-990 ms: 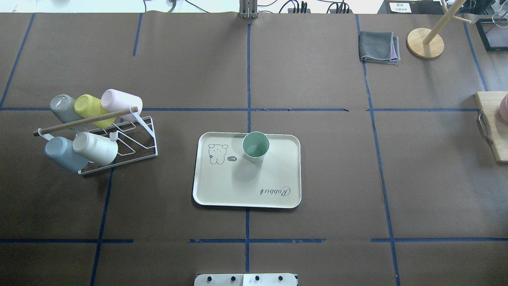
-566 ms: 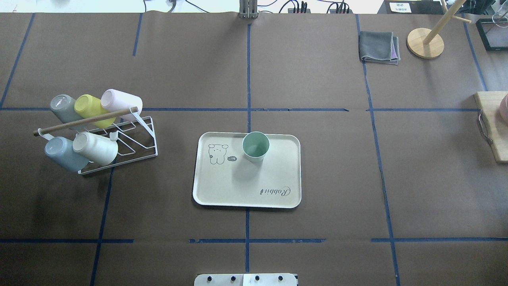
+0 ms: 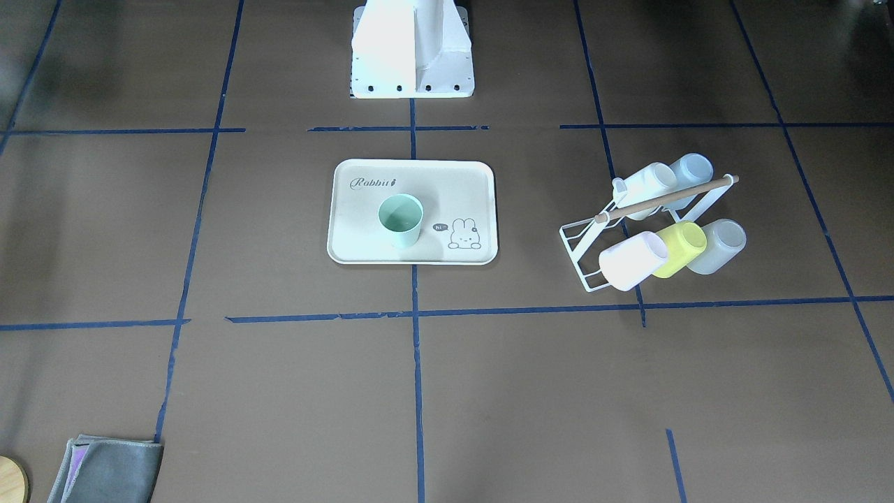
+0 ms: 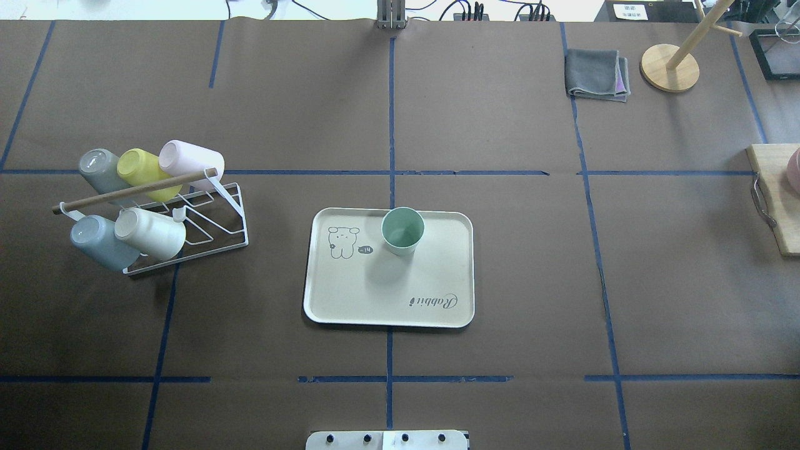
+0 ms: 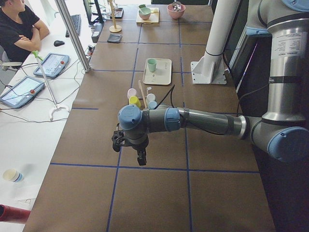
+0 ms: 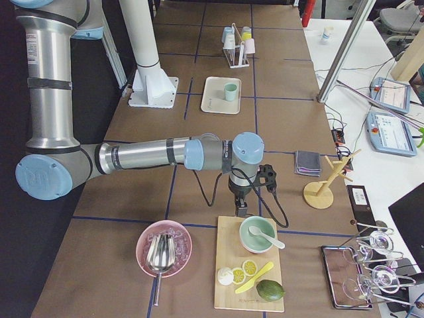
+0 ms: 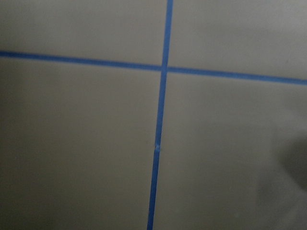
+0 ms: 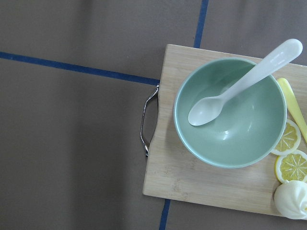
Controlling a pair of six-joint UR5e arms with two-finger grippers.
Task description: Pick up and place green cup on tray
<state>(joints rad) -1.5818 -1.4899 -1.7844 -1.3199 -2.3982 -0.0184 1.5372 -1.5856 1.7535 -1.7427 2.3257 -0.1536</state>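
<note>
We see the green cup (image 4: 402,230) standing upright, mouth up, on the tray (image 4: 387,294). It sits near the tray's far rim, just beside the bunny drawing. The tray lies flat at the middle of the table (image 4: 500,250), across a blue tape line.

Both arms are well apart from the cup. The left arm (image 5: 207,122) reaches out toward the table's left edge, and the left jaws point down above bare table there. The left wrist view shows only two tape lines (image 7: 163,68) crossing. We cannot tell whether the left jaws are open or closed, since only the side view shows them, small and dark.

The right arm (image 6: 146,154) stretches toward the table's right edge. The right jaws hang above the near end of a cutting board (image 8: 192,187). The right wrist view looks down on a green bowl (image 8: 240,139) standing on that board, with a white spoon (image 8: 249,76) resting in it and lemon slices (image 8: 289,139) just beside it. We cannot tell the state of the right jaws either.

Toward the table's left edge stands a wire rack (image 4: 219,234) holding five cups (image 4: 153,232) on their sides. Near the far right corner lies a folded gray cloth (image 4: 594,74), next to a wooden stand (image 4: 669,67).
</note>
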